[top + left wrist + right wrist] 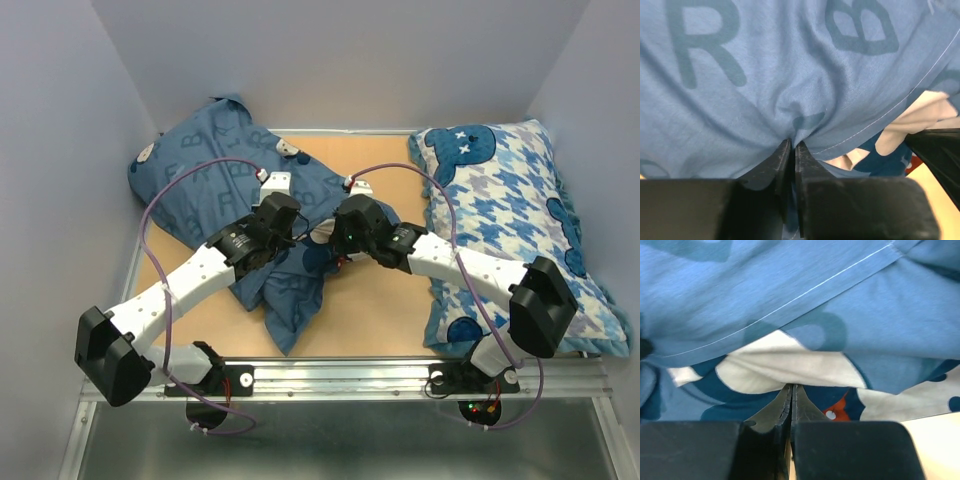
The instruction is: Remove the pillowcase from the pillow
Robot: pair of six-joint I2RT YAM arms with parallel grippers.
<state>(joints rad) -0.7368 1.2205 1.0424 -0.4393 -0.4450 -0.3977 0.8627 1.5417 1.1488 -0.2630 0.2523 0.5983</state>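
one pinched fold of soft, creased pillowcase [215, 175] — left pincer [792, 148] clamped, right pincer [791, 390] shut and empty

The table [370, 310] was light brown wood with a thin metal edge around it. Plain, pale grey-purple walls stood close on three sides: the back wall [340, 60], the left wall [50, 200] and the right wall [610, 80]. A silver metal rail [340, 375] ran along the near edge. The light was soft and even.

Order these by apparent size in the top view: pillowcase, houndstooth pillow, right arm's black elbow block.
Houndstooth pillow and pillowcase: too alike to rank, since the arms cover part of the pillowcase.
Smallest: right arm's black elbow block.
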